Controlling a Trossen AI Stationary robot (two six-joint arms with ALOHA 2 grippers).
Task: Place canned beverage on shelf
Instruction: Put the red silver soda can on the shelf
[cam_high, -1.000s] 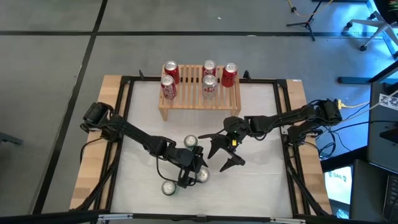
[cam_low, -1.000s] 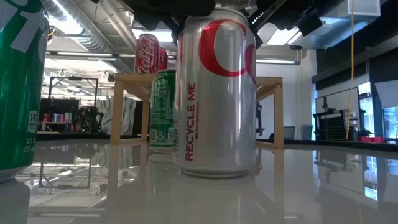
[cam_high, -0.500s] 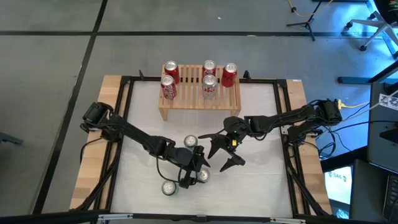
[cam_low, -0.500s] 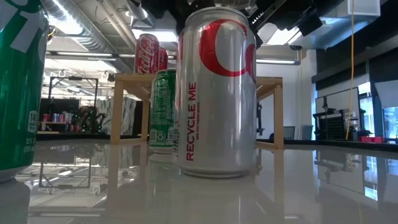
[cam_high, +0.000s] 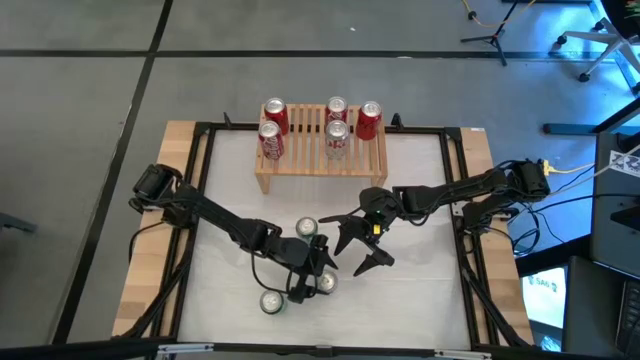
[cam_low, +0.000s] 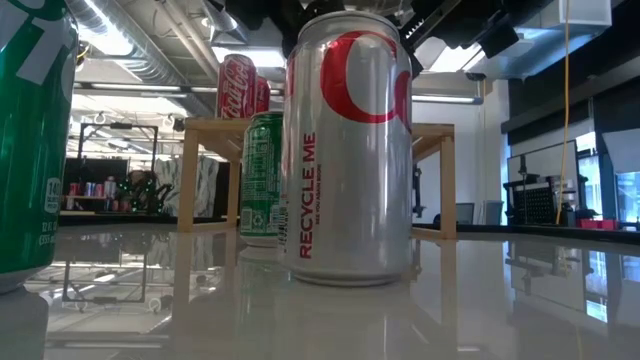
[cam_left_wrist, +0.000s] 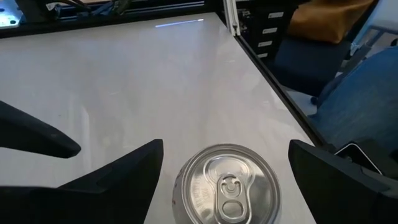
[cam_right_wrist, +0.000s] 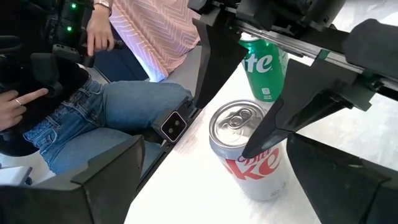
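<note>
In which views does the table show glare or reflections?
Low view: the glossy table mirrors the silver can and the shelf. Left wrist view: a bright streak of lamp glare near the table's far edge. High view: the table looks matte, without glare.

A silver can (cam_left_wrist: 226, 190) is seen from above, standing upright on the white surface (cam_left_wrist: 143, 81), its pull tab unopened. It lies between the two dark fingers (cam_left_wrist: 118, 177) of the left gripper (cam_left_wrist: 227, 180), whose jaws are spread wide to either side of it with gaps left on both sides. Another dark finger (cam_left_wrist: 34, 134) is seen off to one side. Beyond the surface's black-framed edge, blue cloth (cam_left_wrist: 360, 99) and a dark chair (cam_left_wrist: 305, 56) are visible.
</note>
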